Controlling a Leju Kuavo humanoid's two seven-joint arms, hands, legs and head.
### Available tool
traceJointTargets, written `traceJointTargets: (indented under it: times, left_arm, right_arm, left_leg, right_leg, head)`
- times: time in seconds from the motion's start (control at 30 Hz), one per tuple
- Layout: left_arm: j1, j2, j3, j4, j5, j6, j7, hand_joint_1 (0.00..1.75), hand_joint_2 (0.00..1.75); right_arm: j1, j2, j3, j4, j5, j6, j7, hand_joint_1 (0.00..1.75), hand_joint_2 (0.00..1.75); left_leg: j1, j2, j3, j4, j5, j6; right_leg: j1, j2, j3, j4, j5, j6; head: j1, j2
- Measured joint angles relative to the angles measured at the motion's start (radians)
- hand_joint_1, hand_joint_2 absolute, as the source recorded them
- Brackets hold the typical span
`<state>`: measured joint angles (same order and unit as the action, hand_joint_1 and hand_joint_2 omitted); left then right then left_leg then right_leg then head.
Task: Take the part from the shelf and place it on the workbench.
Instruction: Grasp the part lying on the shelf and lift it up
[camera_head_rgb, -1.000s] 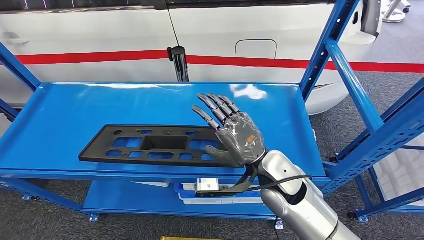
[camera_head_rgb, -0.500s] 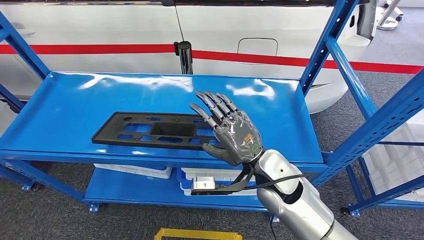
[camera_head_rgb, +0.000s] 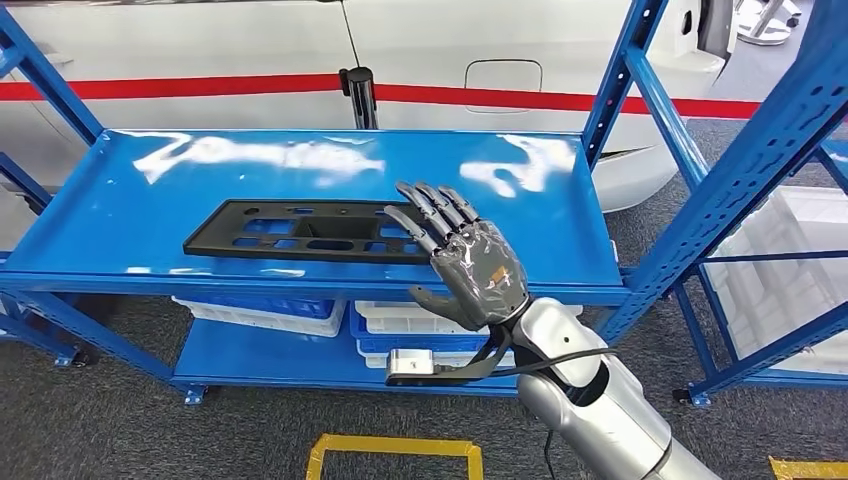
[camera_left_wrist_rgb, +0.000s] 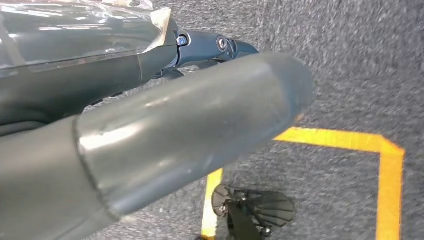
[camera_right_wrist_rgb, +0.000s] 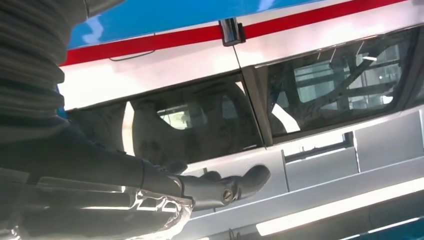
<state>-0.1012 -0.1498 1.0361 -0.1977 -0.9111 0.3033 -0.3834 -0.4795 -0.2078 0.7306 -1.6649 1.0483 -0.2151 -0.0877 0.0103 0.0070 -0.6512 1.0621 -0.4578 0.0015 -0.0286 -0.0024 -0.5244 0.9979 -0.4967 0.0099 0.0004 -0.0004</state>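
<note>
A long black plastic part (camera_head_rgb: 300, 230) with several cut-outs lies flat on the upper deck of the blue shelf (camera_head_rgb: 130, 200), near its front edge. My right hand (camera_head_rgb: 470, 265) is raised in front of the shelf with its fingers spread and nothing in it. In the head view its fingertips overlap the part's right end, and I cannot tell if they touch it. The right wrist view has this hand (camera_right_wrist_rgb: 125, 190) against a car window, its fingers outstretched. My left hand (camera_left_wrist_rgb: 150, 125) hangs over the grey floor, thumb and fingers straight, holding nothing.
A white car behind a red barrier belt stands close behind the shelf. Blue uprights (camera_head_rgb: 750, 150) rise at the right. White and blue bins (camera_head_rgb: 270, 312) sit on the lower deck. A yellow floor marking (camera_head_rgb: 395, 447) lies in front of the shelf.
The whole picture has shifted: the shelf looks smaller and farther off, and more of the yellow floor marking has come into view. My right hand keeps its spread pose, lying nearer the shelf's front edge.
</note>
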Motion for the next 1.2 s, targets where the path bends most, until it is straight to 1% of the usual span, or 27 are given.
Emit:
traceJointTargets:
  times: [0.07, 0.1, 0.13, 0.17, 0.2, 0.23, 0.27, 0.3, 0.33, 0.37, 0.43, 0.47, 0.5, 0.53, 0.57, 0.6, 0.63, 0.67, 0.7, 0.73, 0.77, 0.8, 0.83, 0.87, 0.9, 1.1, 1.2]
  left_arm:
    - [0.000, 0.000, 0.000, 0.000, 0.000, 0.000, 0.000, 0.00, 0.00]
    - [0.000, 0.000, 0.000, 0.000, 0.000, 0.000, 0.000, 0.00, 0.00]
    - [0.000, 0.000, 0.000, 0.000, 0.000, 0.000, 0.000, 0.00, 0.00]
    - [0.000, 0.000, 0.000, 0.000, 0.000, 0.000, 0.000, 0.00, 0.00]
    - [0.000, 0.000, 0.000, 0.000, 0.000, 0.000, -0.001, 0.00, 0.00]
    - [0.000, 0.000, 0.000, 0.000, 0.000, 0.000, -0.002, 0.00, 0.00]
    - [-0.001, 0.000, 0.000, 0.000, -0.001, 0.001, -0.004, 0.00, 0.00]
    - [-0.001, 0.000, 0.000, 0.000, -0.002, 0.001, -0.006, 0.00, 0.00]
    - [-0.002, -0.001, 0.000, 0.000, -0.004, 0.002, -0.008, 0.00, 0.00]
    - [-0.002, -0.001, 0.000, 0.000, -0.007, 0.003, -0.008, 0.00, 0.00]
    - [-0.002, -0.002, 0.000, 0.000, -0.013, 0.003, -0.006, 0.00, 0.00]
    - [-0.002, -0.002, 0.000, 0.000, -0.016, 0.003, -0.004, 0.00, 0.00]
    - [-0.002, -0.003, -0.001, 0.000, -0.020, 0.004, -0.001, 0.00, 0.00]
    - [-0.003, -0.004, -0.002, 0.000, -0.026, 0.005, 0.003, 0.00, 0.00]
    - [-0.003, -0.004, -0.003, 0.000, -0.031, 0.007, 0.007, 0.00, 0.00]
    - [-0.003, -0.004, -0.004, 0.000, -0.036, 0.009, 0.012, 0.00, 0.00]
    - [-0.003, -0.004, -0.006, 0.000, -0.041, 0.010, 0.015, 0.00, 0.00]
    - [-0.003, -0.005, -0.007, 0.000, -0.046, 0.011, 0.017, 0.00, 0.00]
    - [-0.004, -0.005, -0.008, 0.000, -0.050, 0.011, 0.018, 0.00, 0.00]
    - [-0.006, -0.006, -0.010, 0.000, -0.054, 0.011, 0.019, 0.00, 0.00]
    - [-0.007, -0.007, -0.011, 0.000, -0.057, 0.011, 0.021, 0.00, 0.00]
    - [-0.009, -0.008, -0.013, 0.000, -0.060, 0.012, 0.023, 0.00, 0.00]
    - [-0.011, -0.008, -0.014, 0.000, -0.062, 0.012, 0.024, 0.00, 0.00]
    - [-0.011, -0.008, -0.015, 0.000, -0.064, 0.012, 0.025, 0.00, 0.00]
    - [-0.012, -0.008, -0.015, 0.000, -0.064, 0.013, 0.025, 0.00, 0.00]
    - [-0.012, -0.010, -0.016, 0.000, -0.069, 0.015, 0.026, 0.00, 0.00]
    - [-0.016, -0.010, -0.020, 0.000, -0.077, 0.014, 0.026, 0.00, 0.00]
  right_arm:
    - [-0.001, 0.002, 0.000, 0.000, 0.000, 0.000, 0.000, 0.00, 1.75]
    - [-0.001, 0.003, 0.001, 0.001, 0.000, 0.000, 0.000, 0.00, 1.75]
    - [-0.001, 0.003, 0.001, 0.002, 0.000, 0.000, 0.000, 0.00, 1.75]
    - [-0.001, 0.003, 0.001, 0.003, 0.000, 0.000, 0.000, 0.00, 1.75]
    - [-0.001, 0.003, 0.002, 0.005, 0.000, 0.000, 0.000, 0.00, 1.75]
    - [-0.001, 0.003, 0.002, 0.006, 0.000, -0.001, 0.000, 0.00, 1.75]
    - [-0.001, 0.004, 0.002, 0.008, -0.001, -0.002, -0.001, 0.00, 1.75]
    - [-0.002, 0.004, 0.002, 0.010, -0.001, -0.005, -0.003, 0.00, 1.75]
    - [-0.003, 0.006, 0.003, 0.012, 0.000, -0.009, -0.006, 0.00, 1.75]
    - [-0.005, 0.009, 0.005, 0.017, 0.002, -0.014, -0.009, 0.00, 1.75]
    - [-0.009, 0.017, 0.014, 0.032, 0.010, -0.024, -0.018, 0.00, 1.75]
    - [-0.010, 0.023, 0.020, 0.043, 0.016, -0.029, -0.021, 0.00, 1.75]
    - [-0.013, 0.030, 0.028, 0.056, 0.025, -0.035, -0.023, 0.00, 1.75]
    - [-0.016, 0.041, 0.039, 0.073, 0.038, -0.044, -0.024, 0.00, 1.75]
    - [-0.021, 0.057, 0.051, 0.096, 0.054, -0.052, -0.025, 0.00, 1.75]
    - [-0.027, 0.077, 0.067, 0.123, 0.069, -0.059, -0.024, 0.00, 1.75]
    - [-0.036, 0.104, 0.085, 0.157, 0.083, -0.064, -0.021, 0.00, 1.75]
    - [-0.046, 0.133, 0.103, 0.194, 0.093, -0.069, -0.016, 0.00, 1.75]
    - [-0.060, 0.164, 0.120, 0.231, 0.100, -0.075, -0.012, 0.00, 1.75]
    - [-0.077, 0.196, 0.137, 0.271, 0.103, -0.081, -0.008, 0.00, 1.75]
    - [-0.097, 0.225, 0.150, 0.309, 0.103, -0.087, -0.007, 0.00, 1.75]
    - [-0.118, 0.252, 0.162, 0.345, 0.100, -0.091, -0.006, 0.00, 1.75]
    - [-0.136, 0.276, 0.171, 0.376, 0.098, -0.095, -0.006, 0.00, 1.75]
    - [-0.149, 0.296, 0.179, 0.402, 0.096, -0.097, -0.006, 0.00, 1.75]
    - [-0.158, 0.311, 0.185, 0.423, 0.095, -0.098, -0.006, 0.00, 1.75]
    - [-0.194, 0.365, 0.209, 0.513, 0.086, -0.105, -0.006, 0.00, 1.75]
    - [-0.227, 0.411, 0.222, 0.597, 0.080, -0.122, -0.002, 0.00, 1.75]
  left_leg:
    - [0.004, -0.004, -0.039, 0.117, -0.096, -0.010]
    - [0.006, -0.005, -0.055, 0.182, -0.130, -0.014]
    - [0.007, -0.005, -0.061, 0.224, -0.140, -0.017]
    - [0.009, -0.005, -0.053, 0.240, -0.131, -0.018]
    - [0.010, -0.005, -0.025, 0.218, -0.104, -0.017]
    - [0.012, -0.005, 0.018, 0.165, -0.074, -0.016]
    - [0.012, -0.006, 0.071, 0.092, -0.058, -0.013]
    - [0.012, -0.007, 0.120, 0.019, -0.055, -0.009]
    - [0.010, -0.009, 0.153, -0.034, -0.061, -0.005]
    - [0.006, -0.010, 0.169, -0.064, -0.071, 0.000]
    - [0.003, -0.008, 0.168, -0.079, -0.066, 0.015]
    - [0.003, -0.006, 0.165, -0.083, -0.058, 0.026]
    - [0.004, -0.003, 0.160, -0.088, -0.049, 0.037]
    - [0.004, -0.001, 0.155, -0.091, -0.041, 0.046]
    - [0.002, 0.002, 0.147, -0.091, -0.035, 0.050]
    - [0.001, 0.004, 0.140, -0.090, -0.030, 0.052]
    - [0.000, 0.006, 0.134, -0.089, -0.026, 0.052]
    - [-0.001, 0.007, 0.130, -0.088, -0.023, 0.051]
    - [-0.002, 0.008, 0.127, -0.087, -0.021, 0.049]
    - [-0.002, 0.008, 0.126, -0.084, -0.020, 0.048]
    - [-0.002, 0.008, 0.124, -0.081, -0.020, 0.046]
    - [-0.005, 0.007, 0.120, -0.076, -0.021, 0.042]
    - [-0.007, 0.006, 0.115, -0.071, -0.022, 0.038]
    - [-0.008, 0.004, 0.108, -0.067, -0.021, 0.036]
    - [-0.008, 0.003, 0.103, -0.063, -0.021, 0.034]
    - [0.001, 0.002, 0.098, -0.066, -0.013, 0.026]
    - [0.003, 0.003, 0.097, -0.067, -0.009, 0.021]
  right_leg:
    - [0.001, -0.001, -0.018, 0.000, 0.017, -0.016]
    - [0.003, -0.002, -0.029, 0.000, 0.025, -0.018]
    - [0.005, -0.002, -0.039, 0.001, 0.032, -0.018]
    - [0.005, -0.002, -0.050, 0.001, 0.040, -0.017]
    - [0.006, -0.001, -0.059, 0.002, 0.046, -0.014]
    - [0.005, -0.001, -0.066, 0.003, 0.052, -0.011]
    - [0.006, 0.000, -0.071, 0.003, 0.056, -0.007]
    - [0.008, 0.000, -0.075, 0.004, 0.061, -0.001]
    - [0.010, 0.000, -0.077, 0.004, 0.066, 0.005]
    - [0.012, -0.001, -0.078, 0.004, 0.072, 0.012]
    - [0.013, -0.002, -0.083, 0.004, 0.081, 0.029]
    - [0.013, -0.002, -0.091, 0.013, 0.075, 0.032]
    - [0.014, -0.001, -0.105, 0.038, 0.058, 0.030]
    - [0.015, -0.001, -0.129, 0.088, 0.030, 0.025]
    - [0.014, -0.001, -0.157, 0.155, -0.005, 0.018]
    - [0.014, 0.000, -0.185, 0.226, -0.036, 0.014]
    - [0.014, 0.000, -0.203, 0.280, -0.056, 0.014]
    - [0.013, 0.000, -0.203, 0.298, -0.060, 0.019]
    - [0.014, 0.000, -0.183, 0.277, -0.049, 0.025]
    - [0.014, -0.001, -0.144, 0.216, -0.027, 0.031]
    - [0.014, -0.001, -0.101, 0.140, -0.006, 0.034]
    - [0.016, 0.000, -0.063, 0.072, 0.010, 0.033]
    - [0.016, 0.000, -0.038, 0.023, 0.021, 0.029]
    - [0.016, 0.000, -0.030, 0.002, 0.023, 0.024]
    - [0.017, 0.000, -0.029, -0.003, 0.024, 0.021]
    - [0.024, 0.001, -0.036, 0.001, 0.028, 0.011]
    - [0.027, 0.002, -0.038, 0.001, 0.031, 0.005]
  head:
    - [-0.002, 0.000]
    - [-0.003, 0.000]
    - [-0.003, 0.000]
    - [-0.003, 0.000]
    - [-0.003, 0.000]
    - [-0.003, 0.000]
    - [-0.003, 0.000]
    - [-0.003, 0.000]
    - [-0.002, 0.000]
    - [-0.002, 0.000]
    - [-0.001, 0.000]
    - [-0.001, 0.000]
    - [0.000, 0.000]
    - [0.002, 0.000]
    - [0.003, 0.000]
    - [0.004, 0.000]
    - [0.005, 0.000]
    - [0.005, 0.000]
    - [0.005, 0.000]
    - [0.005, 0.000]
    - [0.005, 0.000]
    - [0.005, 0.000]
    - [0.004, 0.000]
    - [0.003, 0.000]
    - [0.002, 0.000]
    - [0.001, 0.000]
    - [0.001, 0.000]
